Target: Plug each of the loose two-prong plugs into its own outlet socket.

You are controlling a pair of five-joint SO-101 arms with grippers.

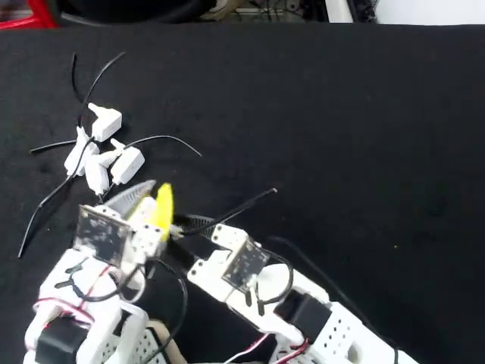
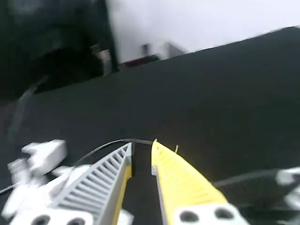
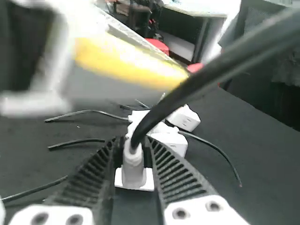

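My right gripper (image 3: pixel 133 141) is shut on a white two-prong plug (image 3: pixel 133 169), whose black cable (image 3: pixel 197 79) runs up and away. In the high view this right gripper (image 1: pixel 191 224) is held well above the cloth near the front, and the cable (image 1: pixel 241 203) trails to the right. My left gripper (image 1: pixel 155 186), with one grey and one yellow finger, hovers just left of it. Its fingers (image 2: pixel 178 180) stand a narrow gap apart with nothing between them. Several white plugs and socket pieces (image 1: pixel 102 152) with black wires lie in a heap just beyond the left gripper (image 2: pixel 142 143).
A black cloth (image 1: pixel 341 121) covers the table, bare across the right and far side. Loose black wires (image 1: pixel 163 139) fan out from the heap. The other arm's yellow finger (image 3: pixel 122 65) hangs close over the held plug. Room clutter lies past the far edge.
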